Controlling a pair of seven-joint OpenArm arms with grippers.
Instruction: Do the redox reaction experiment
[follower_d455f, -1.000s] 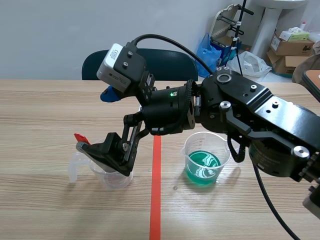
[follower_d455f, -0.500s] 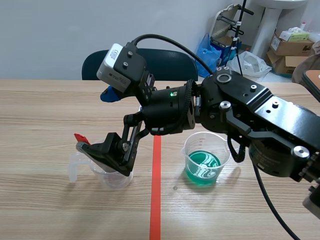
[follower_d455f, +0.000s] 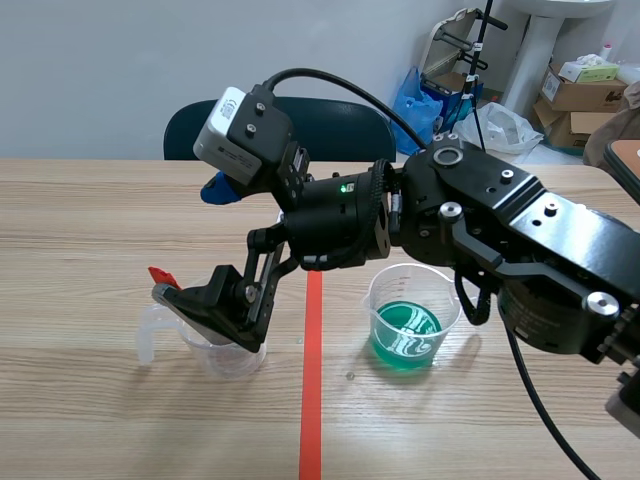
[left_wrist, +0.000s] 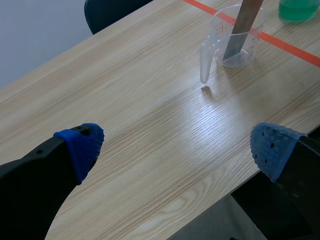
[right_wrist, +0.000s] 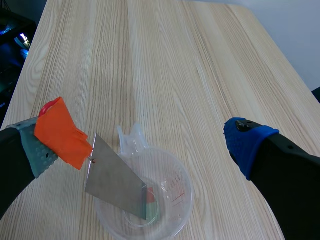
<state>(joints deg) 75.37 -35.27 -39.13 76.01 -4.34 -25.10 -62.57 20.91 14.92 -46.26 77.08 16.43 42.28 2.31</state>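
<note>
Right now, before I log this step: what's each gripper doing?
Left gripper: open, holding nothing.
Right gripper: open; metal strip leans in the clear beaker beside one finger.

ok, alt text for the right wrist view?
A grey metal strip with an orange-taped end leans in a clear beaker on the wooden table, under the open right gripper; the taped end sits by one finger's pad.

Nothing legible here, folks: the red marks on the clear cup (right_wrist: 172, 187) are too faint to read.
</note>
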